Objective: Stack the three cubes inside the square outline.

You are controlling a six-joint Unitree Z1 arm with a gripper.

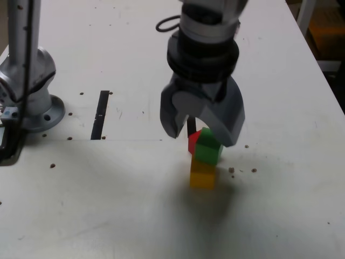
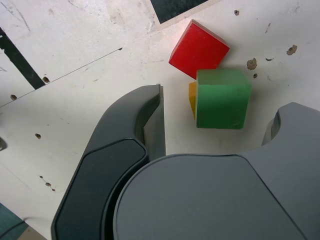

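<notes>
White tabletop holds green cube atop yellow cube; the open, empty gripper should straddle the green cube squarely.

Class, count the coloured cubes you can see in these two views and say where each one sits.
3. The green cube sits on the yellow cube; the red cube lies on the table behind them. None seems hidden.

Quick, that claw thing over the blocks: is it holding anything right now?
Gripper: jaws open, holding nothing; the green cube sits between them, untouched, on the yellow cube.
</notes>
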